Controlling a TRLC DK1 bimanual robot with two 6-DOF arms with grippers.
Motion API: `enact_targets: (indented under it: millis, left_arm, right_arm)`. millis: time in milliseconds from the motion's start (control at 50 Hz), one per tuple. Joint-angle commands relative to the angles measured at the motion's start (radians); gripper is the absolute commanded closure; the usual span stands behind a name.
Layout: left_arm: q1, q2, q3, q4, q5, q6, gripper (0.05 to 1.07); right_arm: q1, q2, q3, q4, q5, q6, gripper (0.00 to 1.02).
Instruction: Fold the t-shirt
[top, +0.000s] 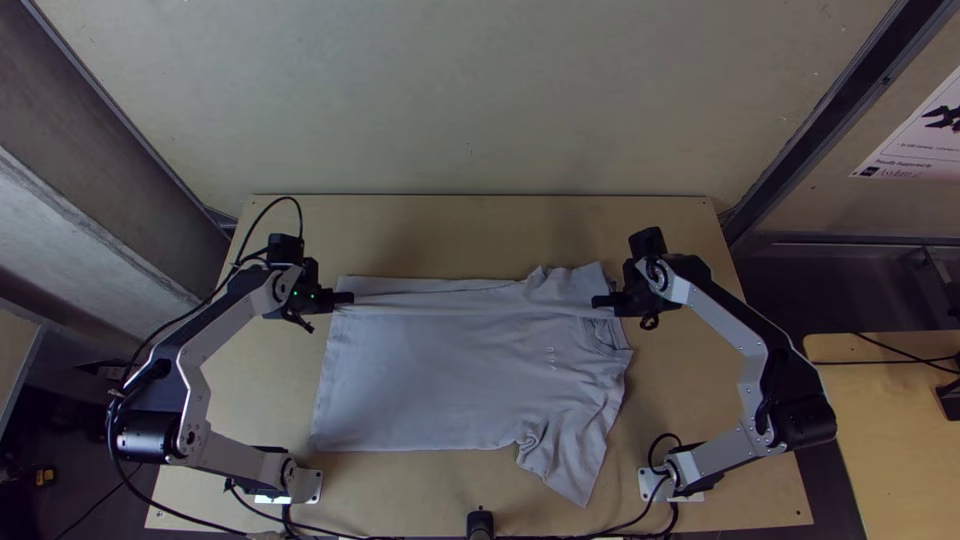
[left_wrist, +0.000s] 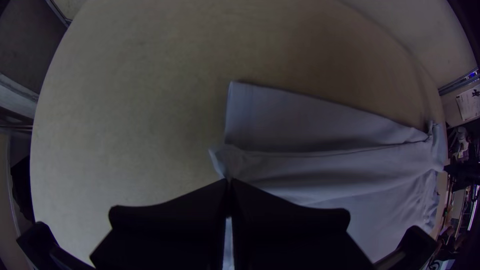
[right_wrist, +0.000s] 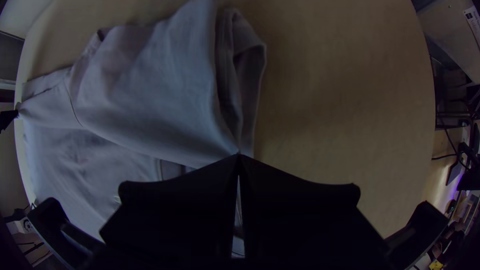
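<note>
The plain pale grey cloth t-shirt (top: 430, 380) lies on the light wooden tabletop (top: 250, 400) between the left pincer with wide flat black fingers (top: 345, 298) and its matching right pincer (top: 598, 300). Both are closed, tips together, each nipping a bit of cloth; a drawn-up fold runs nearly straight from one to the other, with a strip of shirt beyond it and the broad body on the near side. The fabric looks light, thin and soft, neither fragile nor likely to slip from a firm pinch, but it should sag and wrinkle if the pincers draw together. These two ends of the fold seem sound places to hold, spread wide so the span stays taut. The short sleeve (top: 565, 465) sticking out on the near side, closer to the right pincer, looks rumpled and would want a separate grasp later. Hidden between the fingers is how much cloth each has and how many layers; beside the right pincer the bunching makes the neckline hard to tell from the other sleeve, and whatever lies under the fold is covered.
</note>
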Motion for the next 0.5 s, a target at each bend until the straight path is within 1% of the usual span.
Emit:
enact_targets:
  millis: [0, 160, 180, 220, 240, 260, 300, 340, 420, 480]
  left_arm:
    - [0.015, 0.051, -0.034, 0.025, -0.005, 0.014, 1.05]
    - [0.023, 0.097, -0.032, 0.074, -0.007, 0.014, 1.05]
    - [0.023, 0.1, -0.032, 0.077, -0.007, 0.016, 1.03]
    - [0.023, 0.102, -0.034, 0.088, -0.005, 0.019, 0.93]
    - [0.024, 0.102, -0.035, 0.092, -0.007, 0.02, 0.85]
    - [0.024, 0.103, -0.034, 0.095, -0.007, 0.022, 0.77]
    - [0.024, 0.103, -0.029, 0.094, -0.007, 0.03, 0.59]
    - [0.023, 0.097, -0.022, 0.086, -0.005, 0.03, 0.46]
    - [0.023, 0.071, -0.009, 0.075, -0.005, 0.03, 0.32]
    - [0.024, 0.053, 0.011, 0.045, -0.004, 0.028, 0.19]
  right_arm:
    - [0.006, 0.031, -0.038, 0.018, 0.024, -0.009, 1.0]
    - [0.006, 0.069, -0.073, 0.054, 0.029, -0.016, 1.0]
    - [0.007, 0.073, -0.073, 0.057, 0.035, -0.014, 1.0]
    - [0.007, 0.083, -0.073, 0.057, 0.052, -0.011, 1.0]
    - [0.007, 0.091, -0.068, 0.057, 0.057, -0.009, 0.99]
    - [0.006, 0.097, -0.064, 0.057, 0.063, -0.009, 0.96]
    - [0.0, 0.1, -0.058, 0.049, 0.072, 0.004, 0.85]
    - [-0.003, 0.086, -0.058, 0.041, 0.072, 0.007, 0.75]
    - [-0.006, 0.043, -0.056, 0.037, 0.072, 0.015, 0.51]
    - [-0.006, 0.004, -0.053, 0.032, 0.072, 0.015, 0.43]
